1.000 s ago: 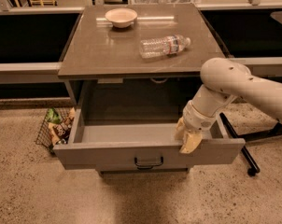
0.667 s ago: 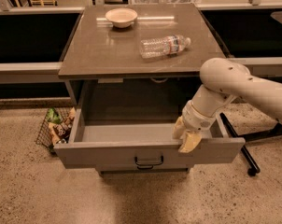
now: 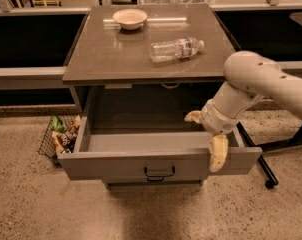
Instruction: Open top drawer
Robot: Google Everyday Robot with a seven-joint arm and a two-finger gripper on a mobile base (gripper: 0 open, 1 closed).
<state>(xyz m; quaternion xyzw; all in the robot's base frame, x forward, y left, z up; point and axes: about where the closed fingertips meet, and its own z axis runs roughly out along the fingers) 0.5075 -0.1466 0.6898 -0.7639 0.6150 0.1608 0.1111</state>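
The top drawer (image 3: 116, 166) is a wide grey drawer with a small black loop handle (image 3: 159, 173) at its centre. It stands pulled far out from under the table, and its inside looks bare. My gripper (image 3: 206, 135) is at the right end of the drawer front. One cream finger (image 3: 217, 154) hangs down over the outer face of the front, and the other points back over the drawer's inside. The fingers are spread apart and hold nothing. No other drawers show.
On the brown tabletop (image 3: 116, 54) lie a clear plastic bottle (image 3: 175, 49) on its side and a pale bowl (image 3: 130, 18). A wire basket of snack bags (image 3: 58, 136) stands on the floor to the left of the drawer. A black leg with a wheel (image 3: 263, 171) is at the right.
The gripper's fingers have spread apart at the drawer front's right end. The drawer stays out at about the same place.
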